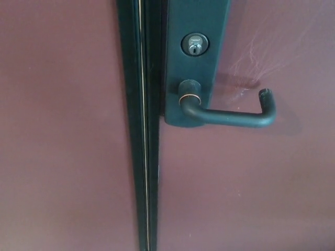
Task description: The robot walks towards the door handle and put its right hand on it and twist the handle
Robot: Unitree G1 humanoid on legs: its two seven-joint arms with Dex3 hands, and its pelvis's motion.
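Handle point(230, 116): a dark lever in the upper middle of my head view, running level from its pivot collar out to picture right, where the tip turns back toward the door. Nothing touches it.
Collar point(189, 96): a thin copper-toned ring marks the pivot, low on the plate.
Plate point(196, 63): a tall dark strip carrying 1 silver keyhole point(194, 45) above the collar.
Door point(246, 183): maroon, matte, with faint pale scuffs just above the lever's free end.
Seam point(141, 157): a dark vertical channel with a bright thin line, just left of the plate, parting this door from a second maroon panel point(57, 130).
My hands: neither shows. I cannot tell whether my right is spread, pressed together or pinching anything, nor my left.
Step, as I judge it: the approach looks finished; the reach and the twist are not yet done.
Risk 1: my right hand must rise from outside the picture, so it could strike the door face or the upturned tip before my fingers wrap the bar.
Risk 2: a grip near the collar gives poor leverage, and the lever may not turn.
Risk 3: thick fingers may find little room between bar and door; a shallow hold could slide off once I press down.
Risk 4: I stand close, so leaning in could bump the door.
Risk 5: if the keyhole is locked, twisting opens nothing.
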